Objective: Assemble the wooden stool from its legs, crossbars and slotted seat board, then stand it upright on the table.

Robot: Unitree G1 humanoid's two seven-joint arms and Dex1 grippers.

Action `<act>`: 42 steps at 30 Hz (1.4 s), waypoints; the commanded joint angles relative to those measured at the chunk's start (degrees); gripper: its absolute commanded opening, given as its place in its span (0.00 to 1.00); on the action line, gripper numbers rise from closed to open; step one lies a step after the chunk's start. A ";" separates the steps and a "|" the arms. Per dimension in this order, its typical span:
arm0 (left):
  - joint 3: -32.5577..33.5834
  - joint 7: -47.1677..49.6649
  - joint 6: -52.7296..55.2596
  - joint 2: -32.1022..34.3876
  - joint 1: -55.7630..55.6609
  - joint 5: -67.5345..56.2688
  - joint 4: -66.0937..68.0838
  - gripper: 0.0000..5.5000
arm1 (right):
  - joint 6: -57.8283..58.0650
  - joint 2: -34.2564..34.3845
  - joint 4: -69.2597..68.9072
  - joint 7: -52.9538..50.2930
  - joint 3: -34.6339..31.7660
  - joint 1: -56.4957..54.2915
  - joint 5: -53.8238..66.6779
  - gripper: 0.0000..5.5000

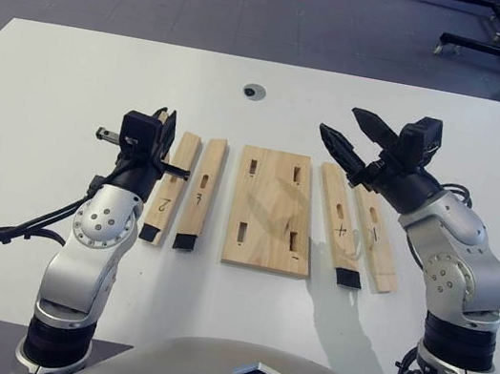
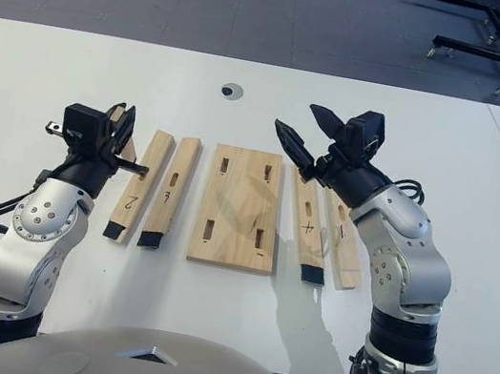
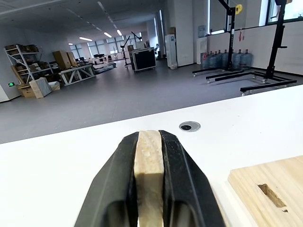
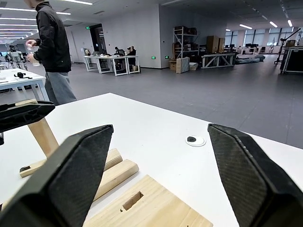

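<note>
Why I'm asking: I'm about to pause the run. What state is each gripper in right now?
Left gripper: shut on a wooden piece.
Right gripper: open, holding nothing.

A: Wooden piece (image 3: 148, 175) in left end effector (image 3: 148, 136): one narrow edge shows between the fingers. The frame bottom cuts off the rest.
B: Agreed. From the head, the end effector covers most of it. Seat board (image 3: 272, 189)?
A: Cropped at the wrist view's corner. Marks on legs (image 1: 198, 195) too small to tell.
</note>
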 commanded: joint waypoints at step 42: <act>0.47 -2.96 -5.77 -4.03 -0.43 3.46 9.47 0.07 | -0.57 -0.74 3.98 -0.33 -3.08 -1.15 0.55 0.67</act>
